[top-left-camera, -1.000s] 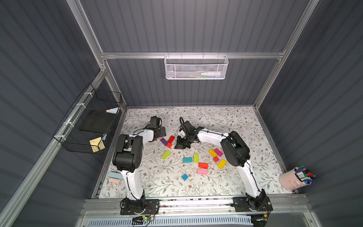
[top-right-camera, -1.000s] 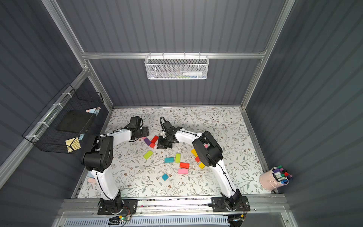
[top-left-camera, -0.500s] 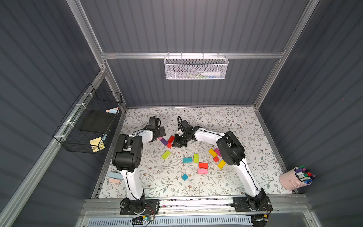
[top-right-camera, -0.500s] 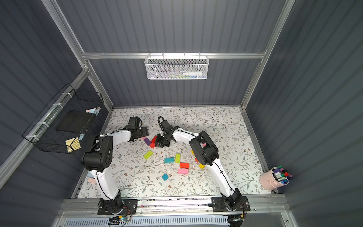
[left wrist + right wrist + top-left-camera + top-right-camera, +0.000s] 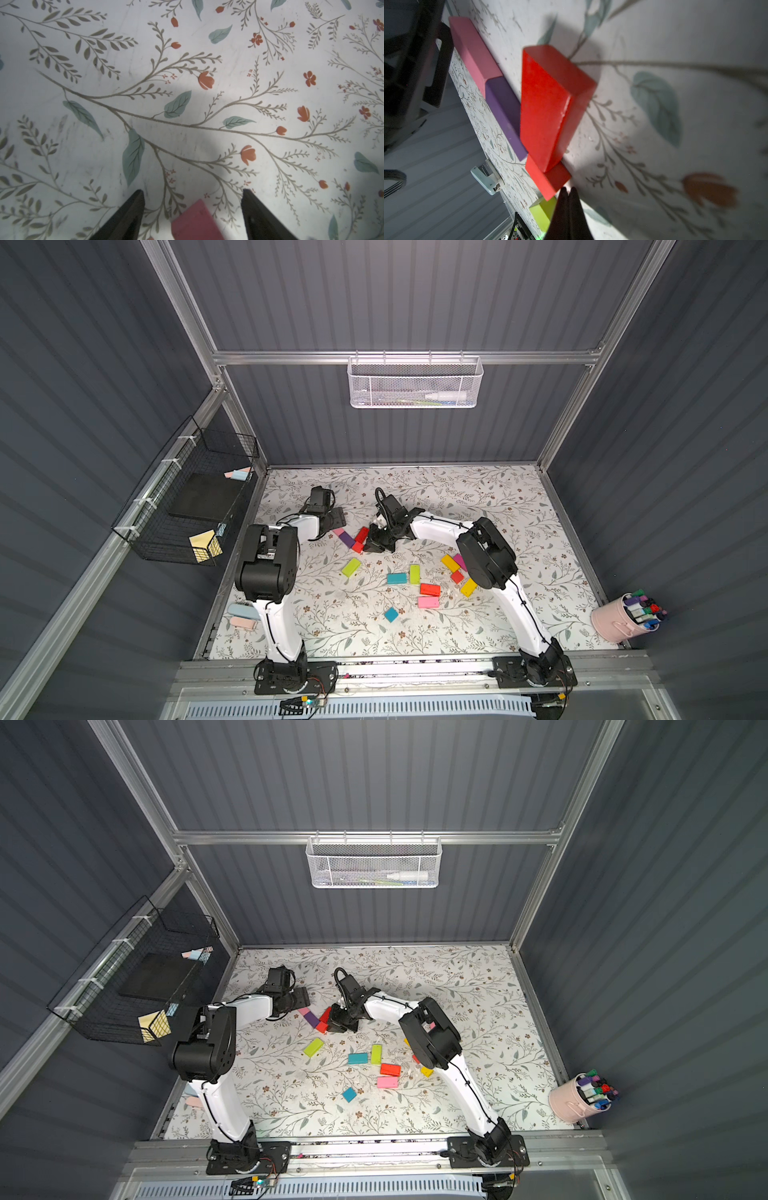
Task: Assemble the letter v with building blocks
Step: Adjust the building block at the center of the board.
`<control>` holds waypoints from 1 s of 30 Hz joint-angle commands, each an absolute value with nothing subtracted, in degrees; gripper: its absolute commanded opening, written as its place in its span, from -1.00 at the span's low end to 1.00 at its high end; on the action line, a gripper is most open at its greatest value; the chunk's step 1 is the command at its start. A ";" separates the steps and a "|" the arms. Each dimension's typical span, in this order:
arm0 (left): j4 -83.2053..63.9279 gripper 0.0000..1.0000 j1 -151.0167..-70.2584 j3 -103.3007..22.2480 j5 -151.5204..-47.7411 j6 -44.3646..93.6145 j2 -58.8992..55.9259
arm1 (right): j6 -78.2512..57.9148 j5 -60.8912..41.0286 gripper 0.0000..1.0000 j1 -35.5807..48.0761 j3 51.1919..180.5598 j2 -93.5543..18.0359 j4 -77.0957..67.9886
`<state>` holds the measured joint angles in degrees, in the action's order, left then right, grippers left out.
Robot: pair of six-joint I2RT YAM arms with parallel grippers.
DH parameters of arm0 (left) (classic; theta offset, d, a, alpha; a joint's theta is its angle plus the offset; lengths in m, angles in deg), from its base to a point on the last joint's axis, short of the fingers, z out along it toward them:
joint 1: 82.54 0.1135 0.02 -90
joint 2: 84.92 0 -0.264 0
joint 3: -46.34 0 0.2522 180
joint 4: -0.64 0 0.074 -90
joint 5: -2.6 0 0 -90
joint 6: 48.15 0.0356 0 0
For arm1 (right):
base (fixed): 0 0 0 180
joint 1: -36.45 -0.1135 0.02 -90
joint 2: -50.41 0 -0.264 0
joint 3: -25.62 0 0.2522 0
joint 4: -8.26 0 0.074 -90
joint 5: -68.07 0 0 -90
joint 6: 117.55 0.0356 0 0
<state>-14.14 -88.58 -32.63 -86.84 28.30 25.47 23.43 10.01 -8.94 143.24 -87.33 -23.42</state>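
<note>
My right hand (image 5: 568, 190) is pinched shut and empty, tips beside the small red square block (image 5: 548, 178), far-left on the floral counter (image 5: 478, 497). The long matte red block (image 5: 544, 104) touches it, and the purple brick (image 5: 504, 112) and pink brick (image 5: 473, 47) line up beyond. My left hand (image 5: 192, 191) is spread open around the pink one.

The left arm (image 5: 276, 626) and right arm (image 5: 511, 608) have white links and bulky black joints. Thin black cables trail along them. The left gripper (image 5: 193, 192) has black, tapered fingers (image 5: 126, 216).
</note>
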 commanded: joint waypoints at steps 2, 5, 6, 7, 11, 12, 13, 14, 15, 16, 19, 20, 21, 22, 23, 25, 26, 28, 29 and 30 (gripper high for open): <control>-14.22 0.54 -88.43 -32.72 -86.54 27.78 26.78 | 24.92 10.89 -1.00 -9.08 144.84 -89.51 -23.52; -14.27 0.53 -88.45 -32.90 -86.61 27.87 27.26 | 24.74 11.20 -1.00 -9.10 145.29 -89.96 -23.69; -14.43 0.54 -88.47 -32.96 -86.48 27.87 27.36 | 24.74 11.18 -1.00 -9.14 145.29 -90.02 -23.69; -14.38 0.54 -88.43 -32.99 -86.44 27.96 27.40 | 24.74 11.20 -1.00 -9.00 145.36 -90.17 -23.70; -14.59 0.54 -88.43 -33.09 -86.18 27.96 27.70 | 24.66 11.64 -1.00 -8.91 146.27 -90.81 -23.95; -14.63 0.54 -88.44 -33.08 -86.04 28.01 27.72 | 24.50 11.72 -1.00 -8.90 146.68 -91.03 -24.28; -14.62 0.55 -88.48 -33.09 -85.95 27.96 27.63 | 24.43 11.63 -1.00 -8.90 146.95 -91.18 -24.36; -14.69 0.55 -88.44 -33.08 -85.95 28.01 27.62 | 24.33 11.65 -1.00 -8.90 147.27 -91.27 -24.54; -14.76 0.55 -88.44 -33.09 -85.82 28.01 27.63 | 24.22 11.57 -1.00 -8.90 147.44 -91.27 -24.77; -14.84 0.55 -88.43 -33.17 -85.73 28.05 27.64 | 23.97 11.24 -1.00 -8.90 147.49 -91.13 -24.91; -14.84 0.55 -88.44 -33.29 -85.73 28.04 27.71 | 23.69 10.66 -1.00 -8.90 147.32 -90.75 -25.04; -14.83 0.55 -88.39 -33.36 -85.73 28.05 27.80 | 23.69 10.74 -1.00 -8.95 147.44 -90.75 -25.03; -14.93 0.55 -88.48 -33.41 -85.73 28.05 27.76 | 23.69 10.85 -1.00 -8.90 147.41 -90.73 -25.09; -14.94 0.55 -88.45 -33.41 -85.67 28.05 27.76 | 23.56 10.94 -1.00 -8.86 147.32 -90.56 -25.39; -14.95 0.56 -88.49 -33.37 -85.36 28.00 27.72 | 23.28 10.90 -1.00 -8.96 147.19 -90.28 -25.78; -14.90 0.56 -88.43 -33.42 -83.65 27.50 26.98 | 22.28 9.59 -1.00 -9.22 145.49 -88.23 -26.03; -14.72 0.56 -88.42 -33.39 -83.16 27.32 26.55 | 21.54 8.72 -1.00 -9.36 144.52 -87.00 -26.03; -14.04 0.63 -88.43 -33.99 -82.46 26.60 25.21 | 20.06 7.01 -1.00 -9.53 142.71 -84.15 -26.05; -13.71 0.65 -88.43 -34.22 -81.86 26.12 24.32 | 19.30 6.29 -1.00 -9.57 142.24 -82.96 -26.02; -13.01 0.65 -88.42 -34.32 -80.91 25.81 22.93 | 18.48 5.27 -1.00 -9.60 141.77 -81.39 -26.15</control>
<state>-13.68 -88.58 -32.65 -83.83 27.39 26.08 20.74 8.77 -9.11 142.85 -86.10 -24.62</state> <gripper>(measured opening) 0.822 0.045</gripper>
